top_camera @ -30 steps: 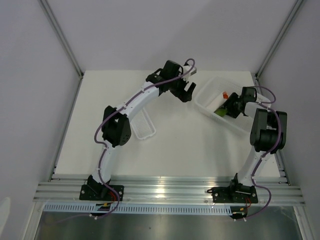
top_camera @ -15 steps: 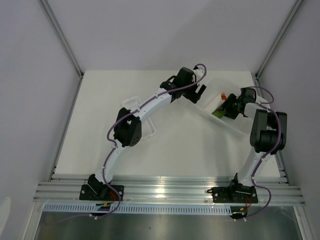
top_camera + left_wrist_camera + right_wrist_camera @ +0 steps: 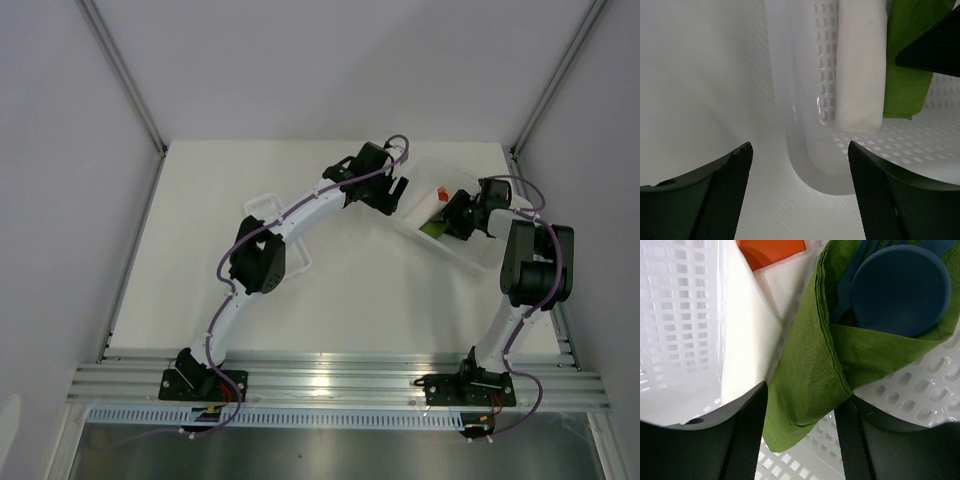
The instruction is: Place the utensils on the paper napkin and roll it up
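The paper napkin [image 3: 805,370] is olive green and folded, and lies in the white basket [image 3: 450,250]. The blue spoon [image 3: 900,290] and blue fork [image 3: 844,292] are tucked in its fold. My right gripper [image 3: 800,390] is inside the basket, with both fingers against the sides of the napkin's folded corner. In the top view the right gripper [image 3: 452,215] sits over the napkin [image 3: 434,226]. My left gripper [image 3: 800,147] is open and empty over the table at the basket's near corner [image 3: 825,175]. In the top view it [image 3: 392,192] is by the basket's left side.
A white piece [image 3: 747,355] with an orange tip [image 3: 771,250] lies in the basket beside the napkin. It also shows in the left wrist view [image 3: 860,65]. A narrow white ribbed tray [image 3: 297,262] lies on the table, partly under the left arm.
My left arm has moved slightly right and lower, by the basket's left side. My right gripper has shifted slightly left in the basket with the napkin.
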`<action>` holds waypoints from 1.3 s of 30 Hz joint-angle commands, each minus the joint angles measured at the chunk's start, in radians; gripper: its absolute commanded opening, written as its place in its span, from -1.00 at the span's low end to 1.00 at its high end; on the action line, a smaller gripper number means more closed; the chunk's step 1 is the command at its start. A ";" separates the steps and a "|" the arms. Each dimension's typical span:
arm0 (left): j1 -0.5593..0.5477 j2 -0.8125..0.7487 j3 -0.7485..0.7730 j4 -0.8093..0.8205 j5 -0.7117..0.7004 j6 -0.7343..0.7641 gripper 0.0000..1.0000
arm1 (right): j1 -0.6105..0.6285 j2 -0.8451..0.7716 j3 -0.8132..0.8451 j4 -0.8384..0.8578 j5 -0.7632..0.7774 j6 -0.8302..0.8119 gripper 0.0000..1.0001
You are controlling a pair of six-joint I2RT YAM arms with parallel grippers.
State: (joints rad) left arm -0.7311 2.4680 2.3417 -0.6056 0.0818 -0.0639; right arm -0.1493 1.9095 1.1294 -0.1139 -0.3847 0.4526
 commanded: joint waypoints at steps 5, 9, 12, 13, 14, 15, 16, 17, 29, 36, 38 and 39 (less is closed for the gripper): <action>-0.001 -0.014 0.022 -0.017 0.007 -0.077 0.51 | 0.017 0.014 -0.042 -0.067 -0.016 -0.008 0.15; 0.005 -0.012 0.015 -0.026 0.006 -0.077 0.16 | 0.017 0.005 -0.039 -0.082 0.012 -0.012 0.17; 0.013 -0.026 -0.012 -0.026 0.003 -0.085 -0.12 | 0.017 -0.010 -0.037 -0.092 0.026 -0.022 0.18; 0.015 -0.027 -0.012 -0.026 0.003 -0.085 -0.20 | 0.017 -0.013 -0.037 -0.093 0.029 -0.025 0.18; 0.016 -0.029 -0.013 -0.028 0.000 -0.085 -0.29 | 0.016 -0.013 -0.037 -0.095 0.032 -0.023 0.19; 0.016 -0.029 -0.012 -0.026 -0.001 -0.080 -0.42 | 0.016 -0.013 -0.042 -0.092 0.035 -0.023 0.19; 0.016 -0.030 -0.010 -0.026 -0.001 -0.079 -0.45 | 0.014 -0.012 -0.043 -0.092 0.035 -0.023 0.19; 0.016 -0.033 -0.012 -0.026 -0.002 -0.079 -0.49 | 0.013 -0.006 -0.043 -0.092 0.035 -0.023 0.19; 0.025 -0.040 -0.022 -0.025 -0.034 -0.093 -0.99 | -0.019 -0.009 -0.045 -0.125 0.063 -0.020 0.19; 0.032 -0.040 -0.021 -0.022 -0.060 -0.114 -0.99 | -0.026 -0.015 -0.036 -0.165 0.106 -0.015 0.22; 0.035 -0.040 -0.016 -0.019 -0.074 -0.123 -0.99 | -0.029 -0.021 -0.034 -0.176 0.119 -0.012 0.23; 0.036 -0.040 -0.010 -0.019 -0.077 -0.129 -0.99 | -0.029 -0.027 -0.034 -0.184 0.121 -0.009 0.23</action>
State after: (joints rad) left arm -0.7132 2.4676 2.3314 -0.5880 0.0566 -0.1917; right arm -0.1482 1.8866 1.1130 -0.1608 -0.4042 0.4629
